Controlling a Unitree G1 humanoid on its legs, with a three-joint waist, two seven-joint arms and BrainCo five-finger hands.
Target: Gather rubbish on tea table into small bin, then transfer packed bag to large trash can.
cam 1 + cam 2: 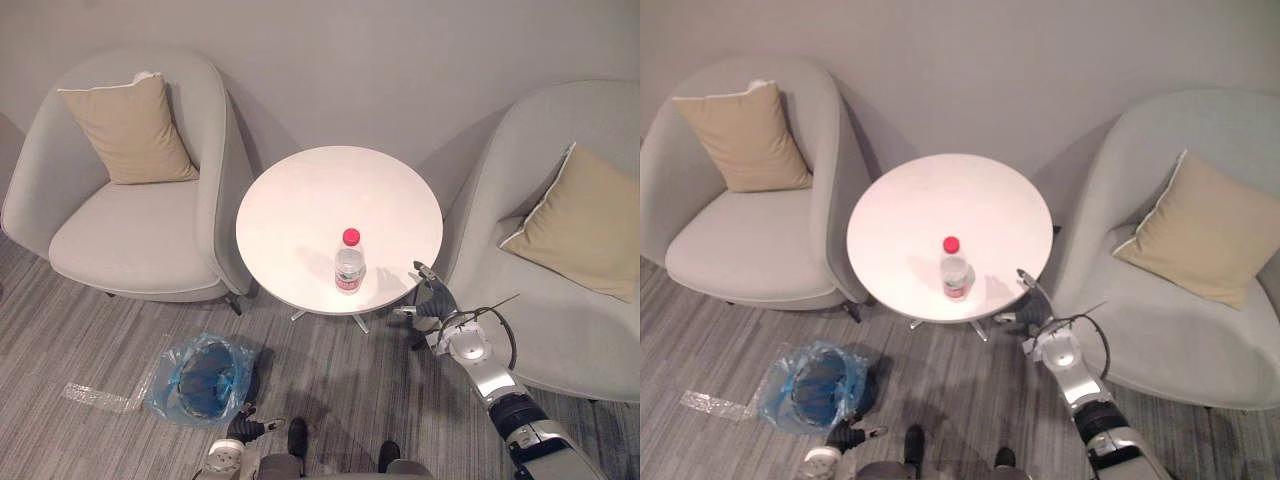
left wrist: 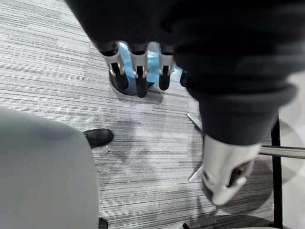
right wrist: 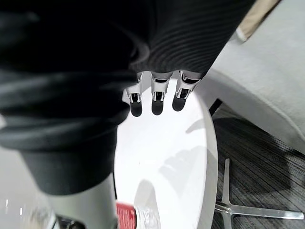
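Step in hand, by my read: pick the plastic bottle off the bench. It's the one piece of rubbish on it. The bottle is upright with a red cap, near the bench edge closest to the robot, a bit right of centre.

The right hand is at the bench rim, right of the bottle and apart from it. Its fingers are straight and spread over the white top, and it holds nothing. The left hand is well above the floor, near the small bin. Its fingers hang relaxed and it is empty. The bin has a blue bag liner and stands on the carpet left of the bench base. A clear plastic strip lies on the floor to the bin's left.

To do it well:
- Bring the right hand in from the bottle's right side, level with the label rather than the cap. The thumb goes on one side and the fingers on the other, and the hand closes round the body.
- The bottle looks clear and light, likely near empty, so it tips easily. Don't nudge it with the fingertips first, or it could roll off the near edge.
- Squeeze gently, since thin plastic will buckle.
- Lift straight up before swinging left and down to the bin. The bench rim and the left armchair are close to that path.
- Release over the bag's open mouth, low down, so the bottle doesn't bounce out.
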